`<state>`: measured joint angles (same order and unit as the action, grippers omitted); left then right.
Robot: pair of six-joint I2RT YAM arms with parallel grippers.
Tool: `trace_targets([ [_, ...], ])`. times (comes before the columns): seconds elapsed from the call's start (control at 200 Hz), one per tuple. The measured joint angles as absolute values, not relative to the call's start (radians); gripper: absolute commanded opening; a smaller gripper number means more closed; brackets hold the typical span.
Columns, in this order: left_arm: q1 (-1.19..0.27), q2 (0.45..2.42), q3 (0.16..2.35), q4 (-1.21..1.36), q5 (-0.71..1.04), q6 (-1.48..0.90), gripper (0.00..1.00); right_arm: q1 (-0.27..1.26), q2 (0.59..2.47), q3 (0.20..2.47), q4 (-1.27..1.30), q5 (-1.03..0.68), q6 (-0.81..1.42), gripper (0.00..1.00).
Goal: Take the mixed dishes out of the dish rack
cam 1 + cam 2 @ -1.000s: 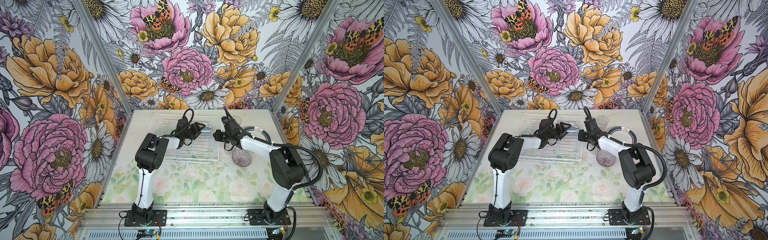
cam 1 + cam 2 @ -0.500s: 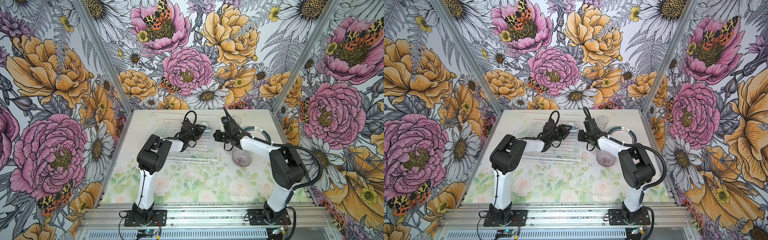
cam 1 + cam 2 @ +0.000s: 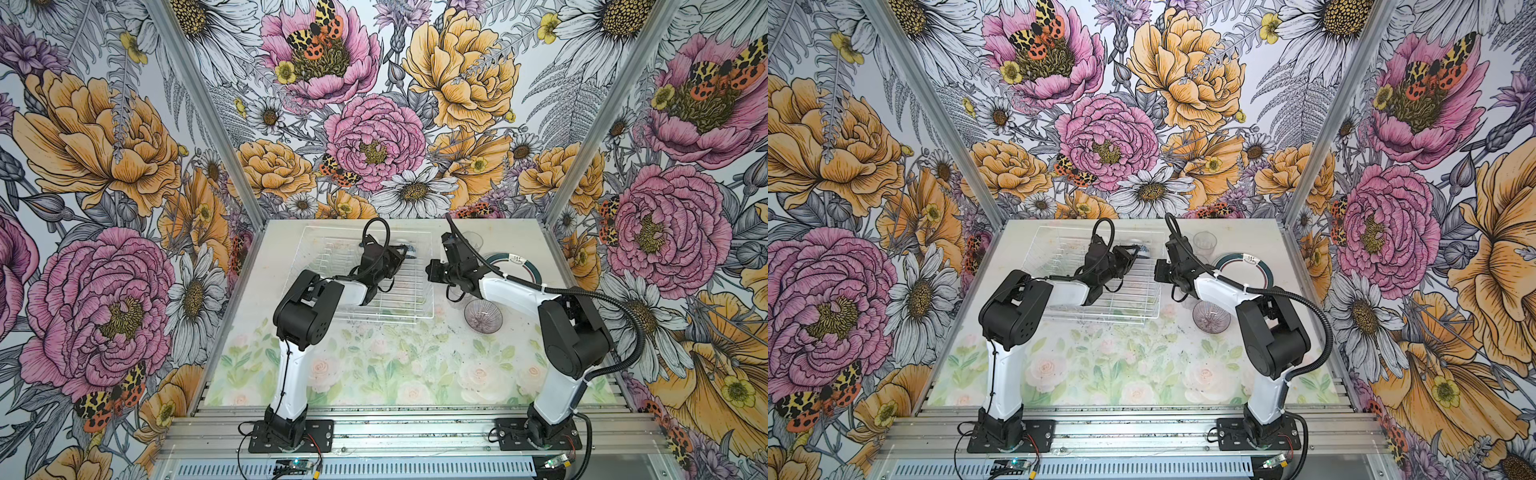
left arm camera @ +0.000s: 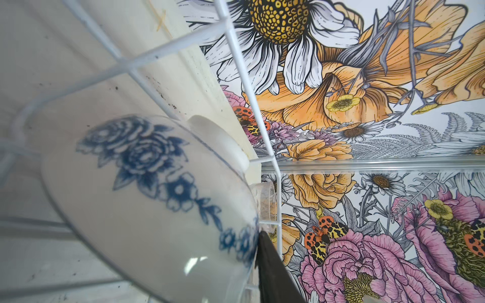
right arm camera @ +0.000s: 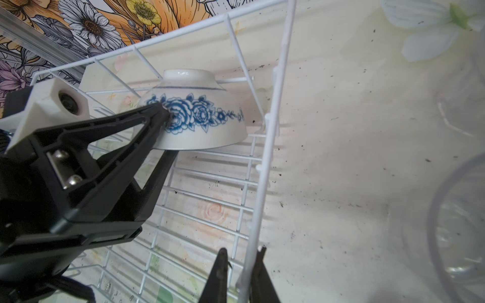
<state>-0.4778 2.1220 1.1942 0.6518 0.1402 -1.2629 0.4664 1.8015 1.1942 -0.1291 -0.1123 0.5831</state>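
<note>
The white wire dish rack (image 3: 361, 316) (image 3: 1100, 320) sits at the table's back. In its far right corner the blue-and-white floral bowl (image 3: 409, 248) (image 3: 1142, 248) (image 5: 210, 126) (image 4: 147, 196) lies upside down. My left gripper (image 3: 400, 254) (image 3: 1133, 252) (image 5: 165, 136) is shut on the bowl's wall, with one finger on the painted outside and the other under the rim. My right gripper (image 3: 430, 272) (image 3: 1158, 270) (image 5: 240, 258) reaches in from the right. Its narrow jaws are shut around the rack's right rim wire (image 5: 273, 131).
On the table to the right of the rack are a teal-rimmed plate (image 3: 535, 268) (image 3: 1266, 271), a clear tumbler (image 3: 473, 241) (image 3: 1205, 241) and a ribbed greyish bowl (image 3: 483, 316) (image 3: 1211, 316). Another clear tumbler (image 5: 459, 236) stands close to the right gripper.
My left jaws have narrowed onto the bowl's wall. The right gripper has stayed at the rack's rim, its jaws a little narrower.
</note>
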Motion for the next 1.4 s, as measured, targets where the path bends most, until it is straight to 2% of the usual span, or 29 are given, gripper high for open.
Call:
trace_targets([
  [0.45, -0.476, 2.122, 1.194, 0.682, 0.115, -1.245, 0.12, 0.466, 1.802, 1.194, -0.129, -0.083, 0.596, 0.11],
  [0.731, -0.469, 2.106, 1.179, 0.71, 0.111, -1.228, 0.07, 0.465, 1.802, 1.194, -0.129, -0.057, 0.612, 0.1],
  [0.866, -0.466, 2.084, 1.171, 0.709, 0.113, -1.224, 0.0, 0.465, 1.802, 1.194, -0.129, -0.052, 0.611, 0.1],
  [0.951, -0.463, 2.067, 1.169, 0.686, 0.123, -1.223, 0.0, 0.466, 1.802, 1.194, -0.129, -0.054, 0.607, 0.11],
  [1.031, -0.463, 2.049, 1.165, 0.657, 0.139, -1.219, 0.0, 0.466, 1.802, 1.194, -0.129, -0.062, 0.593, 0.16],
  [1.116, -0.463, 2.028, 1.155, 0.633, 0.157, -1.211, 0.0, 0.466, 1.801, 1.194, -0.129, -0.076, 0.569, 0.31],
  [1.266, -0.463, 1.977, 1.135, 0.595, 0.185, -1.2, 0.0, 0.47, 1.782, 1.194, -0.129, -0.088, 0.524, 0.49],
  [1.326, -0.463, 1.961, 1.134, 0.59, 0.196, -1.198, 0.0, 0.47, 1.766, 1.194, -0.128, -0.087, 0.498, 0.53],
  [1.401, -0.464, 1.943, 1.134, 0.584, 0.206, -1.197, 0.0, 0.471, 1.743, 1.194, -0.128, -0.086, 0.474, 0.54],
])
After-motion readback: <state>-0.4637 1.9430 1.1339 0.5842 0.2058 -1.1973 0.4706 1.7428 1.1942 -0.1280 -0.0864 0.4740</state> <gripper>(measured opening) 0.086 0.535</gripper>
